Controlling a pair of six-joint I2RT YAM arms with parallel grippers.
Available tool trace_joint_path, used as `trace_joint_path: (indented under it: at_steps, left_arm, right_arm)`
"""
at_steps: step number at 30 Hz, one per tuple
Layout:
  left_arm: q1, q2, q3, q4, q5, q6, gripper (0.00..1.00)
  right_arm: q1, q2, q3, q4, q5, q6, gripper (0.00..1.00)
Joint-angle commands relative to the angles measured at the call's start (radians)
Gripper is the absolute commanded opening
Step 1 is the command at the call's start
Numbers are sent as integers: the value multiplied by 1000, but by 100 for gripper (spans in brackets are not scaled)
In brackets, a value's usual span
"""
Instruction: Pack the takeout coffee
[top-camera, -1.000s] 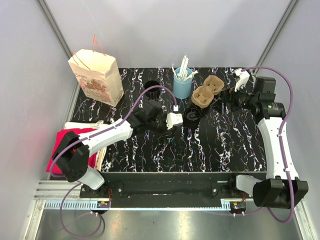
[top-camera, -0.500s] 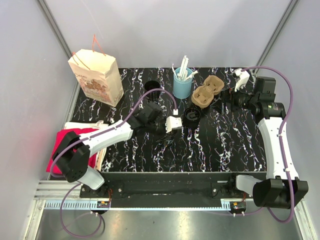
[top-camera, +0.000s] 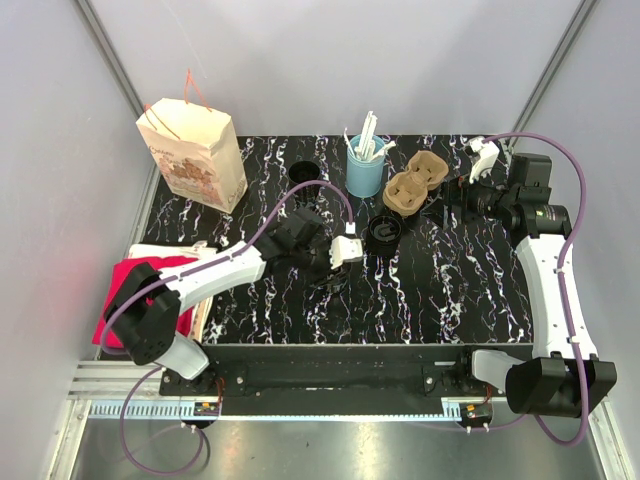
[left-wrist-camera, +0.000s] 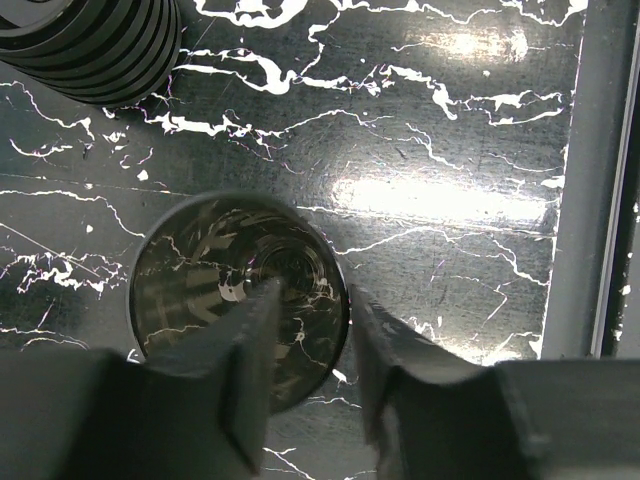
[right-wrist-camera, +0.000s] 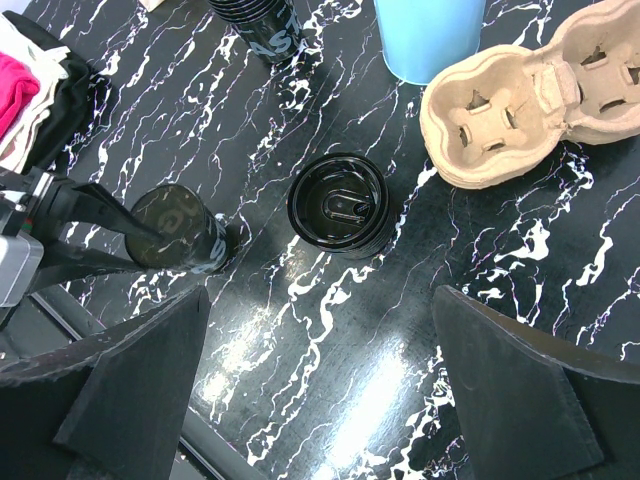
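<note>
The takeout coffee stands upright, lid up and long axis vertical, between the lidless black cup and the cardboard carrier. My left gripper sits partly apart astride the lidless cup's rim, and my right gripper gapes empty. If I pull the left away sideways, I could topple that cup into the coffee.

A robot test cell in a lab: plain grey walls on metal posts box in a black marbled table. A left arm and a right arm are bolted to a rail at its near edge, and purple cables loop loose.
</note>
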Motion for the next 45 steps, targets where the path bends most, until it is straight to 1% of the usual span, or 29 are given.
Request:
trace_joint_path:
  at_steps: [1,5,8,10,11,12,13,15,16,17,18,20,22,23,24,26,29,30,31,32,33,34,37,39,42,45]
  left_arm:
    - [-5,-49,20,12,24,16,43]
    - [-5,-52,53,-6,26,17,49]
    - [-5,-58,94,-24,21,22,51]
    - [-3,-73,132,-41,9,22,59]
    - [-3,-84,148,-46,3,22,61]
    - [0,-94,158,-51,0,22,66]
    - [1,-119,184,-57,-5,18,69]
    - [14,-154,204,-67,-13,11,83]
    - [17,-167,218,-84,-23,7,84]
    - [23,-177,235,-87,-32,-1,94]
    - [40,-188,240,-92,-40,-9,99]
    - [70,-223,241,-103,-42,-32,99]
    - [135,-262,220,-100,-24,-64,99]
    - [161,-275,208,-94,-25,-74,99]
    - [206,-300,182,-94,-26,-81,99]
    - [254,-325,149,-80,-23,-96,99]
    - [381,-372,94,-63,12,-124,99]
    - [408,-389,85,-61,13,-134,99]
    - [429,-397,70,-58,6,-147,99]
    - [476,-403,63,-60,-2,-151,99]
    - [498,-406,51,-58,-2,-160,99]
    - [550,-408,44,-57,3,-164,99]
    - [633,-408,7,-25,41,-194,99]
    - [655,-403,-10,-6,43,-216,99]
    - [664,-409,-52,29,36,-234,99]
    - [664,-420,-82,45,35,-237,99]
  right_arm:
    - [5,-15,2,28,1,-9,100]
    - [5,-14,2,26,-1,-8,100]
    - [5,-7,2,28,4,-8,100]
    - [5,2,5,32,8,-6,100]
    - [5,18,8,35,22,-6,100]
    - [5,31,11,39,33,-5,100]
    - [5,43,25,39,47,-8,100]
    - [5,86,57,28,80,-17,100]
    - [7,103,71,25,88,-23,100]
    - [7,136,85,22,108,-44,100]
    - [7,152,97,23,128,-60,100]
    - [7,222,144,40,197,-108,100]
    - [7,282,216,34,240,-141,100]
    - [7,343,244,28,246,-146,100]
    - [7,374,270,22,249,-149,100]
    - [7,454,336,16,251,-143,100]
    - [7,540,391,28,248,-133,100]
    - [8,554,402,25,234,-133,100]
    - [13,568,410,17,196,-146,100]
    - [22,568,404,16,177,-156,100]
    - [31,565,379,17,162,-179,100]
    - [57,551,361,23,168,-187,100]
    - [106,537,300,49,226,-215,100]
    - [132,540,287,46,255,-209,97]
    - [143,552,289,16,252,-192,90]
    - [159,557,283,-18,243,-175,88]
